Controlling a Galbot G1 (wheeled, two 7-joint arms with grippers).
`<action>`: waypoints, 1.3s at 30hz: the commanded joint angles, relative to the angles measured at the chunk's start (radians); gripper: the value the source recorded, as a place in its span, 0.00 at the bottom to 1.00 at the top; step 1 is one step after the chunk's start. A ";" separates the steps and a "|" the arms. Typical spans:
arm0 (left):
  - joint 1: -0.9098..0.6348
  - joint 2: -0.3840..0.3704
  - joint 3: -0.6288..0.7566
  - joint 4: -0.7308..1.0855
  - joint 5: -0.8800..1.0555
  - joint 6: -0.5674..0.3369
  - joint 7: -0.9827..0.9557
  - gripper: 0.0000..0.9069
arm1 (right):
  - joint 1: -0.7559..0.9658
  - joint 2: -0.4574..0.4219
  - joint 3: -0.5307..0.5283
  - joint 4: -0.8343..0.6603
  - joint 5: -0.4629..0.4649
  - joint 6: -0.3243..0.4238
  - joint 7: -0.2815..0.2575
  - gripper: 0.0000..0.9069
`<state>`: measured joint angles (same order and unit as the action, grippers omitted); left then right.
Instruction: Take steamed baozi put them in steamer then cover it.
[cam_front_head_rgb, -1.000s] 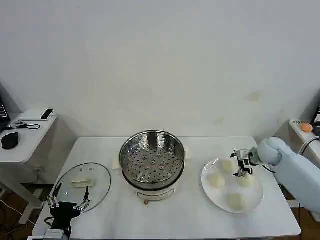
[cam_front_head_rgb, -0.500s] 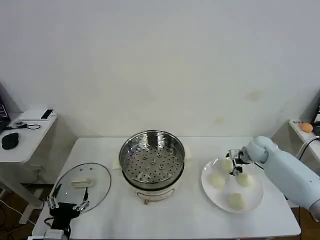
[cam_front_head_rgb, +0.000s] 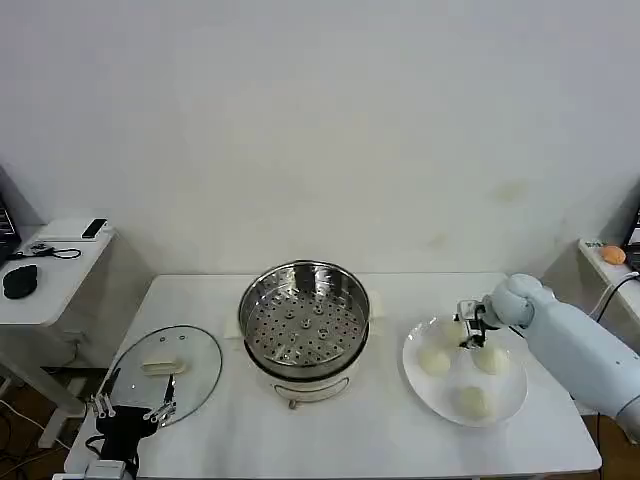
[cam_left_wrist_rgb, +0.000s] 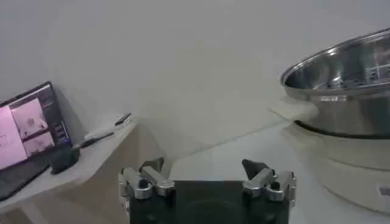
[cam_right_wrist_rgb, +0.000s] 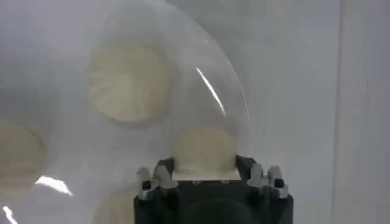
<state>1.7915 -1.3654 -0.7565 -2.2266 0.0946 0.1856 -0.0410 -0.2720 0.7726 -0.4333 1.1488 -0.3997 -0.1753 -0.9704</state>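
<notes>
On white table (cam_front_head_rgb: 380, 440) | right end effector (cam_right_wrist_rgb: 205, 159) apart around baozi (cam_right_wrist_rgb: 206, 149) | left end effector (cam_left_wrist_rgb: 207, 167) apart, idle

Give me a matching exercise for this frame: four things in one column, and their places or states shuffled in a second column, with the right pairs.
Things
1. steamer
2. glass lid
3. steamed baozi
4. right gripper

Places or states
A. lying flat on the table near the left gripper
B. on the white plate
C. uncovered and empty, mid-table
D. over the plate, fingers open around a bun

Pairs: 1-C, 2-A, 3-B, 4-D
</notes>
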 joint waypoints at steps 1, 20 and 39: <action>0.001 -0.003 0.003 -0.007 0.000 0.000 -0.001 1.00 | 0.004 0.002 -0.005 0.005 -0.001 -0.003 0.000 0.70; 0.003 0.004 0.003 -0.012 -0.001 0.001 0.001 1.00 | 0.498 -0.041 -0.255 0.120 0.303 -0.017 -0.039 0.71; -0.007 0.019 -0.036 -0.016 -0.008 0.004 0.004 1.00 | 0.848 0.345 -0.644 0.135 0.541 0.111 -0.069 0.71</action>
<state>1.7834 -1.3470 -0.7793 -2.2425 0.0880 0.1893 -0.0377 0.4457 0.9721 -0.9250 1.2746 0.0549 -0.1307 -1.0251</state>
